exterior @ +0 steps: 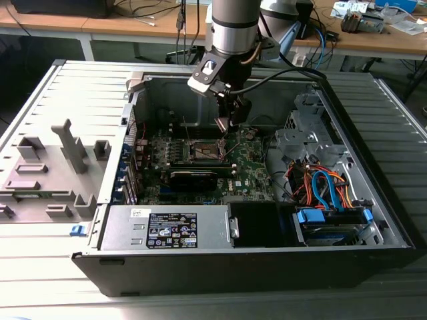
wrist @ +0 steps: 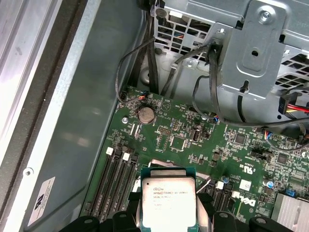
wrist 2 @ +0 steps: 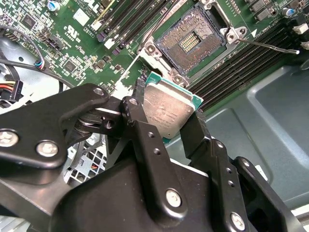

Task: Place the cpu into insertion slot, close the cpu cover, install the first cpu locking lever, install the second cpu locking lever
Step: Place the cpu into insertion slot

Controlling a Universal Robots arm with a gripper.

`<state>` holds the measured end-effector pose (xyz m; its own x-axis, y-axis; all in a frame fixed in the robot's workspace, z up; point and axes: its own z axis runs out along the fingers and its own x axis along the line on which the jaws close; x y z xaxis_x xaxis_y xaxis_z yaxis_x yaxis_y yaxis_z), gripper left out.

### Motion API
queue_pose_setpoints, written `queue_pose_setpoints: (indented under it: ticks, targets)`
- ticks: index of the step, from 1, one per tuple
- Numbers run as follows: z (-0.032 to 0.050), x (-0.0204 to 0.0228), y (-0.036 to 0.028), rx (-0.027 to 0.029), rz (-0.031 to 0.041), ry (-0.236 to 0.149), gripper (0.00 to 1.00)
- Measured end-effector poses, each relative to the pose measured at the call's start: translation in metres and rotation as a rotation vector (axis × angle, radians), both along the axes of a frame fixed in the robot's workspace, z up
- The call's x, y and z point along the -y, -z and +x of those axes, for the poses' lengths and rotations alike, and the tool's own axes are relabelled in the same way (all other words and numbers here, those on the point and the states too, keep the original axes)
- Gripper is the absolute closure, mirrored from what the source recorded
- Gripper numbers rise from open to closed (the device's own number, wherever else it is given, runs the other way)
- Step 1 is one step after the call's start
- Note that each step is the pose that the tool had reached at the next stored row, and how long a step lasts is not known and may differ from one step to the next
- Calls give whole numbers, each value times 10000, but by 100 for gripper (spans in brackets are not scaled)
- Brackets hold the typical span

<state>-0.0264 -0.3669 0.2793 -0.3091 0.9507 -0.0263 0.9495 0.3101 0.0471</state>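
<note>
Hand point(exterior: 230, 121): black, two-fingered, on a grey arm reaching down into an open computer case point(exterior: 373, 167). It is closed on the cpu point(wrist 2: 169, 112), with the fingers point(wrist 2: 139, 120) pressed against two opposite edges.

Cpu: flat square chip with a silver-grey metal top and a green rim. It is held tilted above the green circuit board point(wrist 2: 72, 48), near the insertion slot point(wrist 2: 193, 41) but not seated in it. The printed metal top faces the camera in the first wrist view point(wrist: 168, 200).

Insertion slot: square socket with a silvery rim, uncovered, its dark pin field bare. In the exterior view it lies just below the hand, toward the exterior view's left point(exterior: 205, 150).

Thin metal rod point(wrist 2: 270, 47): sticks out beside the slot, above the board.

Memory slots point(wrist 2: 130, 24): long, narrow and black, flanking the socket on both sides.

Coin battery point(wrist: 146, 114): round, on the board near the case wall.

Power supply point(exterior: 167, 227): grey box with a label, along the case's near edge.

Cables point(exterior: 327, 187): orange and blue bundle at the exterior view's right.

Surface point(exterior: 40, 87): grey and ribbed, carrying the case, with grey blocks point(exterior: 73, 147) at the exterior view's left.
</note>
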Motion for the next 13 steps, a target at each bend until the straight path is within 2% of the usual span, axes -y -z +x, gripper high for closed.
queue_pose_setpoints:
  ticks: [3, 5, 13]
  targets:
    - [0, 0, 0, 0, -1, 17, 45]
    - [0, 0, 77, 0, 0, 148, 45]
    - [0, 0, 97, 0, 0, 192, 45]
